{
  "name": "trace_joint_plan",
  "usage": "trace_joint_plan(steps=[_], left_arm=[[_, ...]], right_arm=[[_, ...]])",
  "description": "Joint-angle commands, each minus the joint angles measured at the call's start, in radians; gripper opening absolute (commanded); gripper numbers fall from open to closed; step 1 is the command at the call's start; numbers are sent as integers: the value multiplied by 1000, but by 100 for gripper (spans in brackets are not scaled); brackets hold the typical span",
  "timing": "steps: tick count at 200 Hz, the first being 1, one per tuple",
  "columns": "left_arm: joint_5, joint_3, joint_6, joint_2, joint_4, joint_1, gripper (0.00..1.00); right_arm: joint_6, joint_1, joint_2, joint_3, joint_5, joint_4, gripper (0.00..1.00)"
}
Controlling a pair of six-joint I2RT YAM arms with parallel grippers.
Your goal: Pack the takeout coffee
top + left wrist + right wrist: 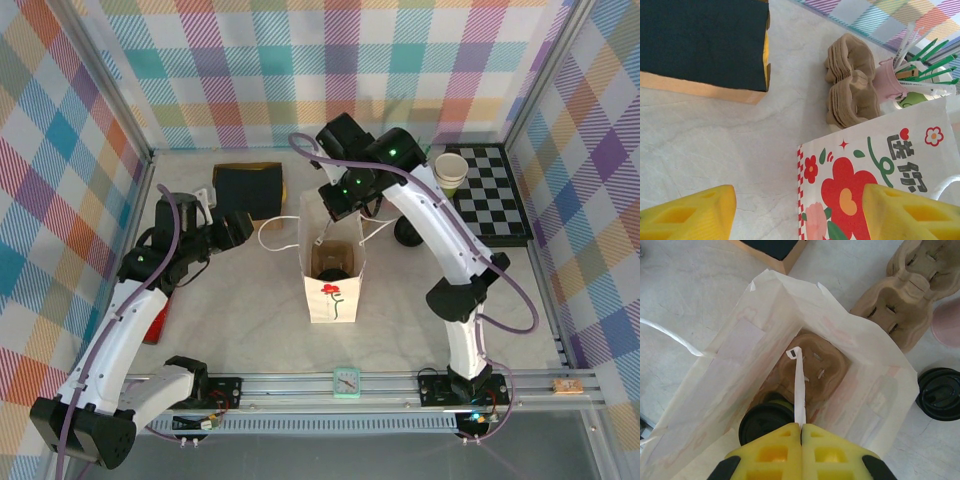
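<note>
Nearest the lens in the right wrist view, the right claw (801, 429) is seen closed tight, its yellow fingers (835, 452) pressed together on a white paper-wrapped straw (799, 385) that hangs into the paper bag (705, 390). Directly below, the takeout coffee (764, 424) is found inside the bag. Its black lid is turned upward, and it is seated in a brown cardboard carrier (827, 357) on the bag's bottom. The bag is stood upright and open in the middle of the desk (715, 145). Just beside it, a second black lid (940, 392) and a stack of cardboard carriers (900, 300) are laid on the desk, and a pink cup of straws (889, 80) is set against the stack. The left claw (800, 217) is held partly open with nothing gripped, above the desk by the bag's flower-printed side. A dark box (700, 40) is placed farther off.
</note>
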Motion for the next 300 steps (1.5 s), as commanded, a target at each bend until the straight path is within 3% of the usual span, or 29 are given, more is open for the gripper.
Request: trace_joint_plan(steps=[1,300], left_arm=[[9,-11,20,-19,16,13,68],[17,-33,15,-20,21,11,68]], right_arm=[[-1,10,16,30,18,-31,3],[-13,31,156,38,72,-28,7]])
